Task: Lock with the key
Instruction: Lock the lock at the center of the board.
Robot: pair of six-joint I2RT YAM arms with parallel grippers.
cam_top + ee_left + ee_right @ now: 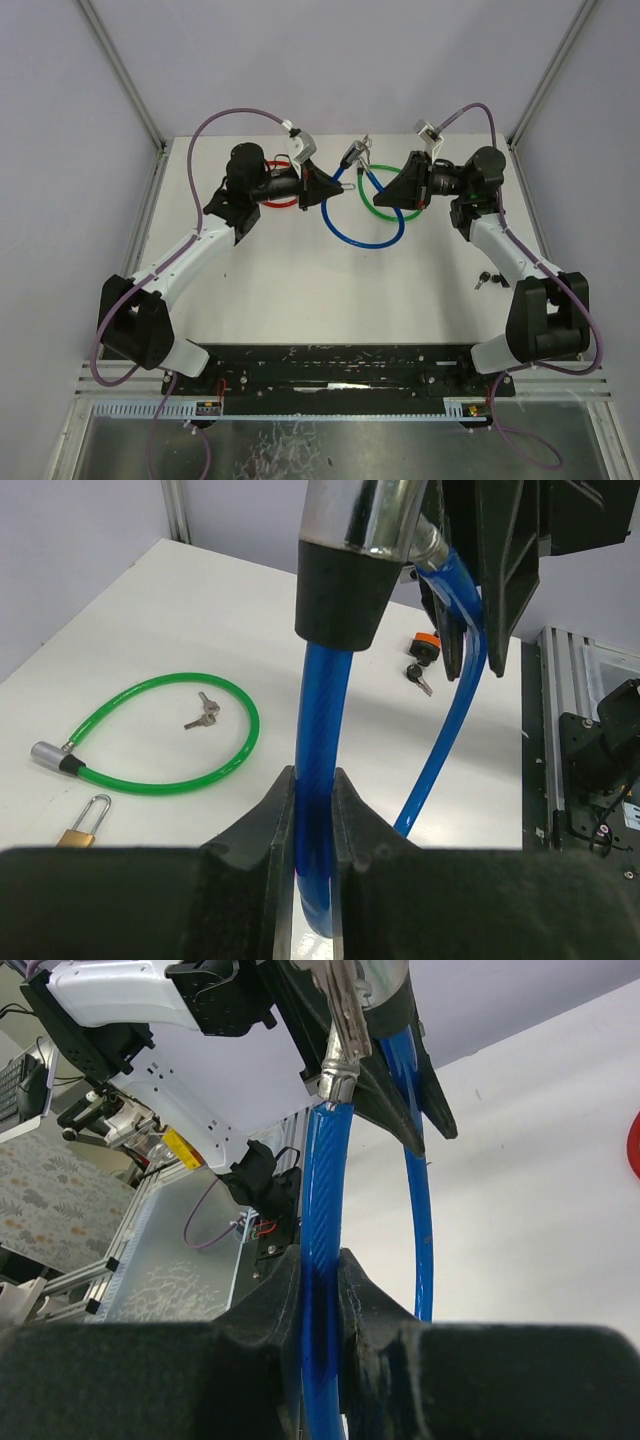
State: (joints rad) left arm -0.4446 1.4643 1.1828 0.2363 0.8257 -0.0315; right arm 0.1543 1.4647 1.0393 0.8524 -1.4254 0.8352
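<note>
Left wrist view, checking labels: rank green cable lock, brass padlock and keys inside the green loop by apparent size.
Green cable lock.
Brass padlock, partly hidden.
Keys, slightly smaller; padlock lies nearer, so unsure.

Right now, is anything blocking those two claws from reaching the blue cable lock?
Nothing visible does. The left gripper and the right gripper each clamp the blue cable lock between their fingers, one near either end.

Overhead view looks down on the table (300,285); opposing wrist views share the blue cable (318,730) close-up.
</note>
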